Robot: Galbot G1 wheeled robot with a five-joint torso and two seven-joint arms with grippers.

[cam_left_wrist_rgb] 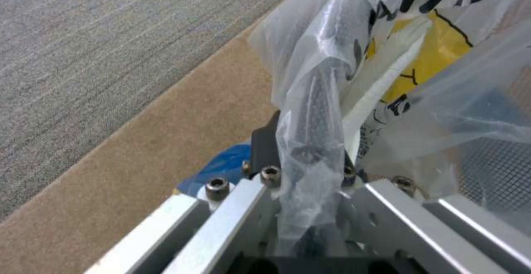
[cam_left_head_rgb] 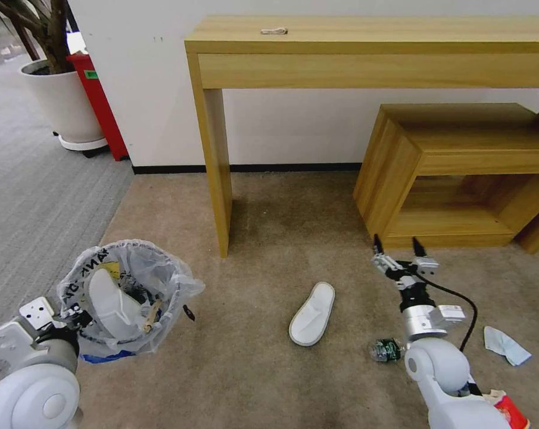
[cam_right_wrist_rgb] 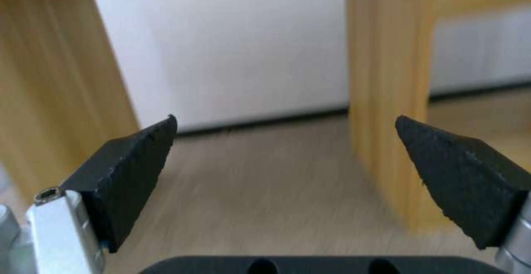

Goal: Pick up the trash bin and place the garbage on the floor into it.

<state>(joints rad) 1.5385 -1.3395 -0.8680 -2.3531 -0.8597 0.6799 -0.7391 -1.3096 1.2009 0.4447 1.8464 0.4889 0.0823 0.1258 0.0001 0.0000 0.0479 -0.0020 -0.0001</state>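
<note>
- The left gripper [cam_left_wrist_rgb: 310, 162] is clenched on the rim of the trash bin [cam_left_head_rgb: 126, 298], its plastic liner bunched between the jaws.
- The bin sits at the robot's left on the floor [cam_left_head_rgb: 269, 369], one white slipper [cam_left_head_rgb: 111, 301] inside.
- The right gripper [cam_left_head_rgb: 398, 253] hovers with its jaws spread wide and empty, above the carpet near the low wooden shelf [cam_left_head_rgb: 460, 173].
- A second slipper [cam_left_head_rgb: 312, 313] lies on the carpet between the two arms.

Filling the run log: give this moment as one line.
left gripper: shut on trash bin rim | right gripper: open, empty, above floor | one slipper in bin | slipper, bottle, tissue on floor
</note>
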